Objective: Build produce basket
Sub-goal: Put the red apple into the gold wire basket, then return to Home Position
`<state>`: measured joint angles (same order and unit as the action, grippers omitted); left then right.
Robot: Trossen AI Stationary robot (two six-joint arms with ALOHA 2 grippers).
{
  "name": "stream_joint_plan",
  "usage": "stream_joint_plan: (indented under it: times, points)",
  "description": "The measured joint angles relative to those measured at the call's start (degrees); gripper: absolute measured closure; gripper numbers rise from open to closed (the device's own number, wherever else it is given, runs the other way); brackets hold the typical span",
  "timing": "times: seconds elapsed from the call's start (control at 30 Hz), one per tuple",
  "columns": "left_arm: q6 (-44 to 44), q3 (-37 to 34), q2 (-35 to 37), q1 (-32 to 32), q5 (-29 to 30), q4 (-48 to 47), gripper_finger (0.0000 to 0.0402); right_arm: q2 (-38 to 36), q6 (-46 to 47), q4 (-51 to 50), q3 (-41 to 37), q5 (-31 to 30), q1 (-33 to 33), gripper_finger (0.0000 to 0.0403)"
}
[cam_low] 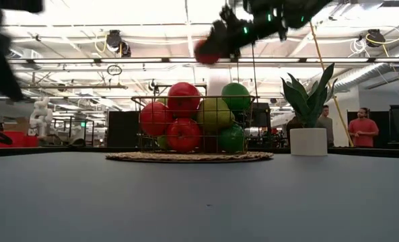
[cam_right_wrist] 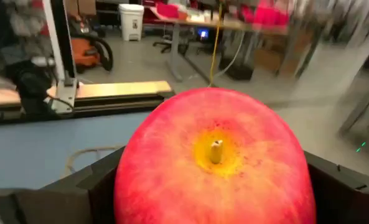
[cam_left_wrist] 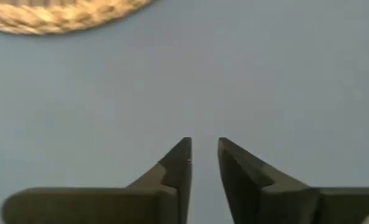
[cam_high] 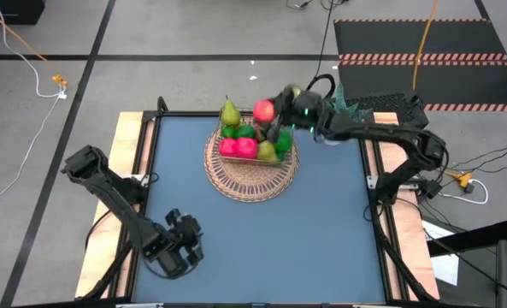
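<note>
The wire basket (cam_high: 251, 175) sits on a flat tan woven mat at the far middle of the blue table, piled with red, green and yellow produce (cam_low: 192, 121). My right gripper (cam_high: 270, 115) hangs above the basket's far rim, shut on a red-pink apple (cam_low: 206, 52) that is higher than the pile. My left gripper (cam_high: 182, 244) hovers over bare table at the near left, slanting down. Its fingers (cam_left_wrist: 178, 168) stand a narrow gap apart with nothing between them, and the mat's rim (cam_left_wrist: 60, 15) lies well ahead of them. My right gripper pinches the apple between its two fingers, one on each opposite side (cam_right_wrist: 125, 180). The apple's stem end (cam_right_wrist: 216, 151) faces back toward the wrist. The fingers come in about level from the table's right side. The apple is lifted clear, above the pile.
A white pot with a green plant (cam_low: 309, 138) stands at the far right of the table, under my right arm. Wooden rails (cam_high: 132, 171) border the table's sides. Bare blue table (cam_high: 270, 248) spreads across the near half. People stand far off in the room (cam_low: 364, 128).
</note>
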<state>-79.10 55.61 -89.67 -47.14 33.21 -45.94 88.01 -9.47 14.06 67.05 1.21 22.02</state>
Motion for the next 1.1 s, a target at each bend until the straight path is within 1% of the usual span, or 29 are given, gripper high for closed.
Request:
stream_joint_plan:
  times: [0.07, 0.13, 0.23, 0.33, 0.47, 0.67, 0.77, 0.87, 0.97, 1.1]
  points:
    - [2.02, 0.0, 0.0, 2.5, 0.0, -1.84, 0.0302, 0.74, 3.93, -0.7, -0.07, 6.77, 5.06, 0.0077]
    - [4.6, 0.0, 0.02, 4.96, -0.13, -2.35, 0.0283, 2.35, 3.73, 0.11, -0.03, 11.67, 7.58, 0.0079]
    - [8.67, 0.0, 0.04, 8.35, -0.22, -1.75, 0.0259, 4.96, 2.54, -0.3, -0.05, 15.43, 9.11, 0.0078]
    - [12.77, 0.0, 0.04, 10.98, -1.12, -1.47, 0.0242, 7.79, 1.24, 1.52, -0.05, 15.64, 8.72, 0.0078]
    - [17.03, 0.0, 0.04, 13.76, -1.29, -0.37, 0.0228, 11.51, 0.87, 4.28, -0.05, 16.02, 7.97, 0.0077]
    - [17.1, 0.0, 0.04, 15.98, -2.16, -0.25, 0.0229, 14.76, 1.37, 6.3, 0.02, 15.94, 7.9, 0.0074]
    - [17.3, 0.0, 0.04, 16.24, -2.21, -0.31, 0.0225, 15.12, 2.33, 6.19, 0.02, 15.19, 7.94, 0.006]
    - [17.36, 0.0, 0.07, 16.85, -2.06, -0.45, 0.0217, 14.71, 5.05, 7.3, 0.02, 12.49, 7.87, 0.0042]
    - [17.21, 0.02, 0.07, 17.56, -0.31, -0.57, 0.0209, 14.16, 8.26, 7.99, 0.02, 11.65, 7.88, 0.0027]
    - [16.61, 0.04, 0.07, 18.21, 3.99, -0.65, 0.0204, 12.28, 7.74, 7.44, 0.02, 12.03, 7.66, 0.0014]
